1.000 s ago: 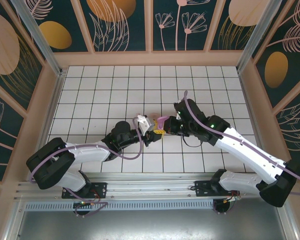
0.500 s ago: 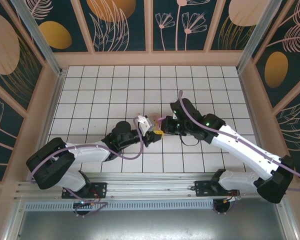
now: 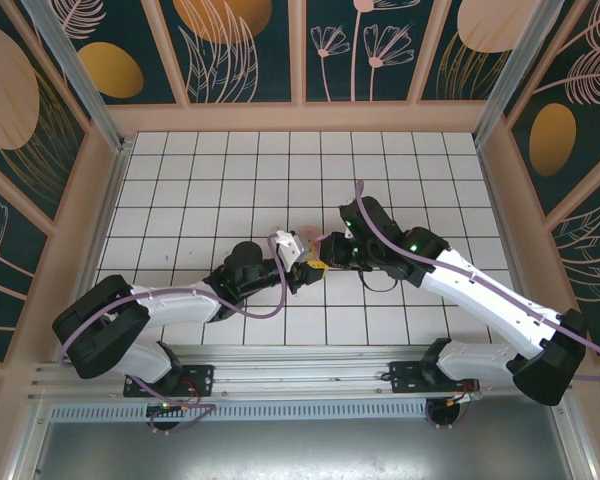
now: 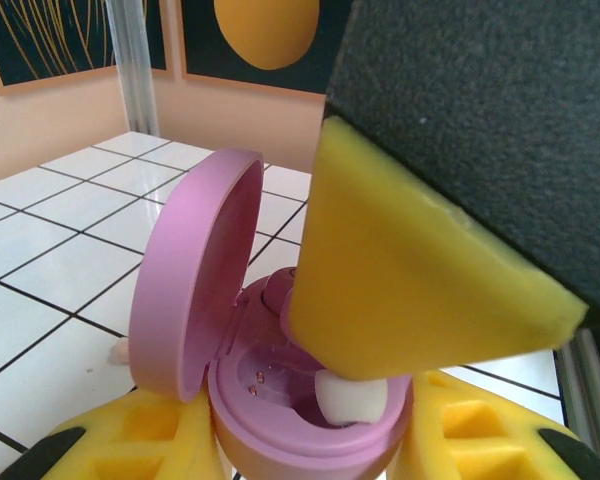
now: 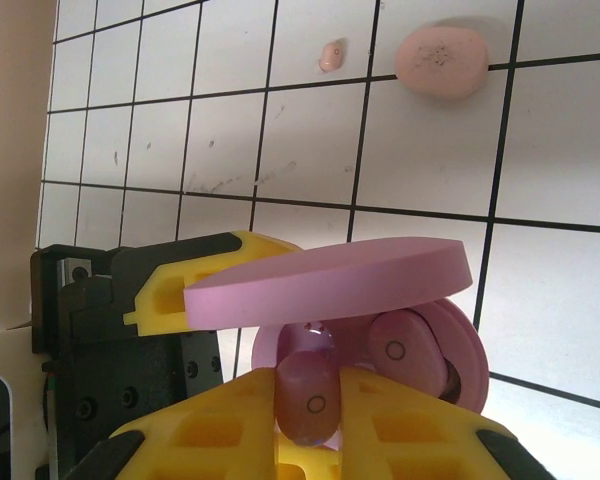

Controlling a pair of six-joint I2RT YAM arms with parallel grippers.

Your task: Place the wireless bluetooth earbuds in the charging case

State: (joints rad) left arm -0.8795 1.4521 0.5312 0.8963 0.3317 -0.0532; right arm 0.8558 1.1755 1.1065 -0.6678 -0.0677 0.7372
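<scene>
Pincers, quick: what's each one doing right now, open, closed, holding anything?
Left pincer: closed, holding the open purple charging case.
Right pincer: closed on a lilac earbud, right at the case.

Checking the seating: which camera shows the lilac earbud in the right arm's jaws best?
The right wrist view: the lilac earbud sits large between the yellow jaws, at the open case. In the left wrist view a yellow jaw covers most of it. In the top external view it is too small to make out.
</scene>
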